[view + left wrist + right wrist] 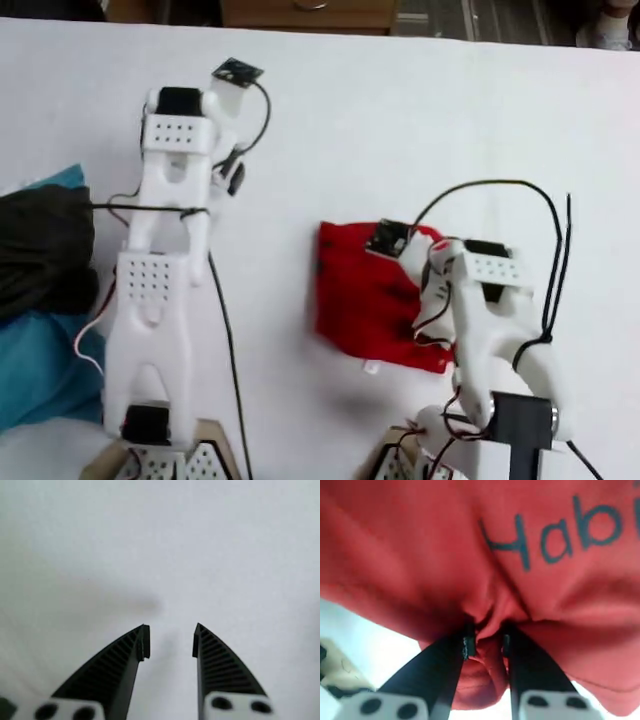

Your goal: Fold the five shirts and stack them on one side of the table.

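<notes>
Red shirt (360,295) lies bunched just right of centre in the high view, on the white bench (400,120). It makes a rough squarish heap with uneven edges, and a small white tag (372,367) shows at its lower edge. Right arm (490,320) rises from the lower right corner of the high view and sits over the right half of the shirt. Right claw (487,639) is almost pressed together, its two black fingers (445,665) pinching a raised fold of the red cloth. The cloth bulges between the tips and below them. Dark lettering (550,535) runs across the fabric in the upper right of the right wrist view, and a strip of white bench shows at lower left. Left arm (165,270) stretches up the left part of the high view, well apart from the red shirt. Left claw (170,641) is spread with a moderate gap between its ribbed black fingers (112,672). It holds nothing and touches nothing; bare bench lies beyond the tips, with a soft shadow across it. At the left edge of the high view a crumpled black garment (40,250) rests on a teal garment (35,370), both just beside the left arm. Cannot tell whether either is folded.
</notes>
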Action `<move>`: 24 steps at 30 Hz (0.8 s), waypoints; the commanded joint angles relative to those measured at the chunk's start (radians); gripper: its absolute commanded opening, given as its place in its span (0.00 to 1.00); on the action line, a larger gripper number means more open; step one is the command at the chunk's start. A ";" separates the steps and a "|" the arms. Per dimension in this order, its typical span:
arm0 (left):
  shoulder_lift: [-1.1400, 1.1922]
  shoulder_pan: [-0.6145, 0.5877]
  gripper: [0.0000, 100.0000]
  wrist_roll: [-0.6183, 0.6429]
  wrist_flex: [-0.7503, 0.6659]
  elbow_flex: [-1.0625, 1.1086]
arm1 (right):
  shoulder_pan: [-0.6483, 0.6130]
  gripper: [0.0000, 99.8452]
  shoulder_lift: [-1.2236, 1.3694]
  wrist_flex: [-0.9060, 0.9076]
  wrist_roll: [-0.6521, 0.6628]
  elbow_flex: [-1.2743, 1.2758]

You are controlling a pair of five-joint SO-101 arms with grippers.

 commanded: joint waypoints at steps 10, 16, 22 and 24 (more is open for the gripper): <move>-0.074 -0.005 0.17 -0.008 0.017 0.028 | 0.039 0.12 -0.232 0.283 0.058 -0.204; -0.074 -0.008 0.17 -0.008 0.017 0.031 | -0.070 0.13 -0.265 0.216 -0.089 -0.327; -0.078 -0.009 0.17 -0.008 0.020 0.031 | -0.085 0.13 -0.025 0.084 -0.195 -0.471; -0.080 -0.009 0.17 -0.008 0.020 0.031 | -0.087 0.13 0.096 0.079 -0.210 -0.543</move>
